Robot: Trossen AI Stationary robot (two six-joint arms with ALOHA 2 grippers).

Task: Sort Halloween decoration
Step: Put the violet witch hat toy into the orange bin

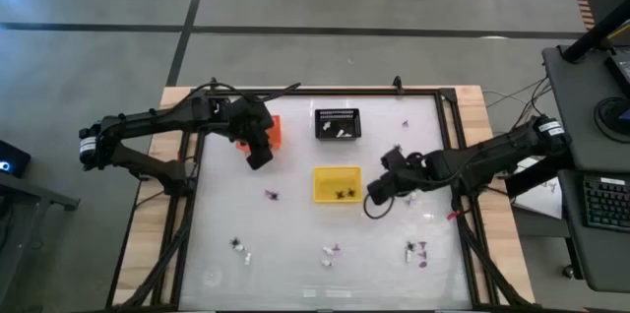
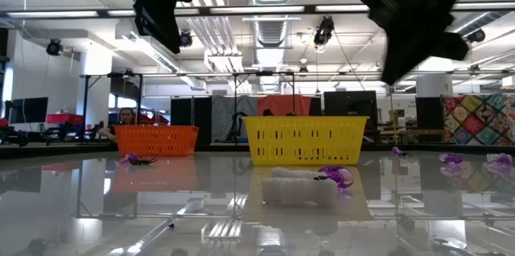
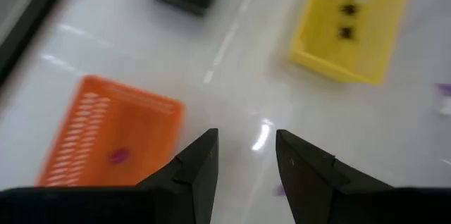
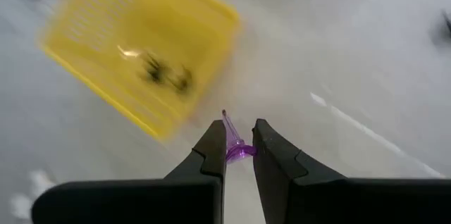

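On the left of the table [image 1: 212, 279], the left gripper [image 3: 245, 155] hangs above the white top with its fingers spread and nothing between them, just beside the orange basket [image 3: 109, 139], which holds one purple piece [image 3: 118, 156]. Farther along stands the black basket [image 1: 337, 123] with white pieces [image 1: 342, 132] inside, and nearer the middle the yellow basket [image 1: 337, 183], holding two black spiders [image 4: 168, 73]. Just to the right of the yellow basket, the right gripper [image 4: 239, 144] is raised off the table and pinches a small purple piece [image 4: 237, 147] between its fingertips. More tiny black, purple and white pieces [image 1: 418, 252] lie scattered along the near side of the table.
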